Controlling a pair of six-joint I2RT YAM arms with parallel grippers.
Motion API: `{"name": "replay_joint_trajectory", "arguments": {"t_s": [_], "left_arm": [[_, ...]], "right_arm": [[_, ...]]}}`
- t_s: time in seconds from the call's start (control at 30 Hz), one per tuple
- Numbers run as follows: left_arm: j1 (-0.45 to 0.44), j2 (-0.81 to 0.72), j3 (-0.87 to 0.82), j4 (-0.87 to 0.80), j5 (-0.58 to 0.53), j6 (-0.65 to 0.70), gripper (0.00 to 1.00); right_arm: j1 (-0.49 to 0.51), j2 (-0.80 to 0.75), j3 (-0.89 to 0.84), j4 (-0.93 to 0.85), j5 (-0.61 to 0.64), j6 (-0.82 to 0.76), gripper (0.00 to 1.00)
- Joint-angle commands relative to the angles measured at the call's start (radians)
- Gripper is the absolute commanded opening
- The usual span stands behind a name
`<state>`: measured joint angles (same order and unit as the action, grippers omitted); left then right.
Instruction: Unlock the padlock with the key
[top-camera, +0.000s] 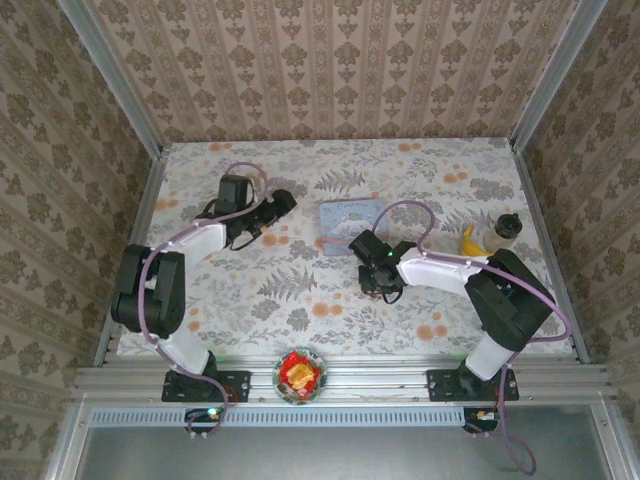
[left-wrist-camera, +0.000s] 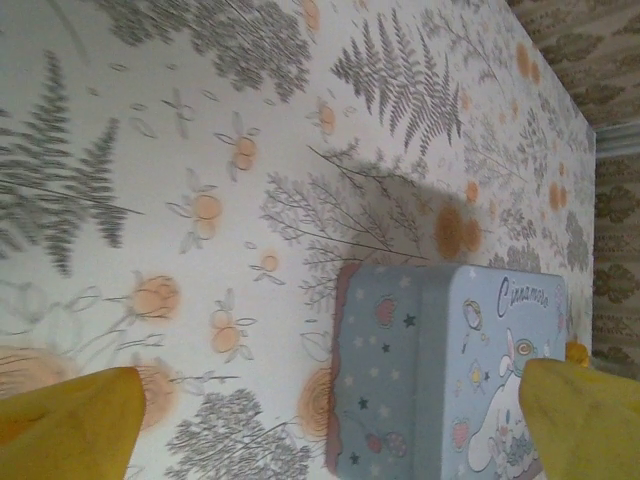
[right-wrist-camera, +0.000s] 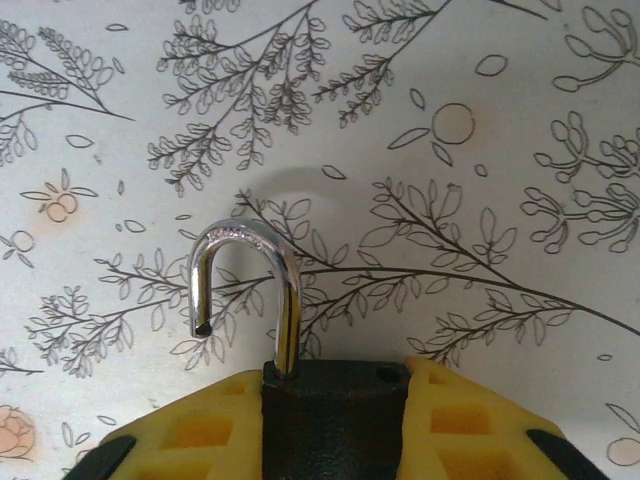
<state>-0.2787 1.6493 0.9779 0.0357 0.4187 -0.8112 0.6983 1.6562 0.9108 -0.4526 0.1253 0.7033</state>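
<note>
The padlock (right-wrist-camera: 335, 420) is a small dark block clamped between my right gripper's (right-wrist-camera: 333, 380) yellow fingers (right-wrist-camera: 200, 430), just above the floral tablecloth. Its chrome shackle (right-wrist-camera: 240, 265) stands swung out to the left, with the free end out of the body and the empty hole showing at the top right. In the top view the right gripper (top-camera: 368, 248) hovers at the near edge of the pale blue cartoon tin (top-camera: 350, 225). My left gripper (left-wrist-camera: 330, 430) is open and holds nothing; the tin (left-wrist-camera: 450, 370) lies below its right finger (left-wrist-camera: 585, 420). The key is out of view.
A banana (top-camera: 468, 240) and a small dark bottle (top-camera: 508, 225) lie at the right of the table. A bowl with red and orange pieces (top-camera: 300, 373) sits on the front rail between the arm bases. Patterned walls close in three sides.
</note>
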Motion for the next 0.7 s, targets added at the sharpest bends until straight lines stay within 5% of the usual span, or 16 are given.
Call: {"name": "replay_joint_trajectory", "arguments": {"t_s": [0.0,0.3,0.67], "left_arm": [[0.038,-0.056,-0.038,-0.007,-0.036,0.019,1.0],[0.119,-0.168,-0.123,-0.078,-0.094,0.087,1.0],[0.196,-0.404,-0.24,-0.123,-0.316,0.193,1.0]], "right_arm": [[0.019,0.03,0.028,-0.019,-0.009,-0.016,0.36],[0.055,0.059,0.102,-0.079,0.042,-0.031,0.54],[0.056,-0.203,0.106,-0.246,0.261,-0.02,0.63]]}}
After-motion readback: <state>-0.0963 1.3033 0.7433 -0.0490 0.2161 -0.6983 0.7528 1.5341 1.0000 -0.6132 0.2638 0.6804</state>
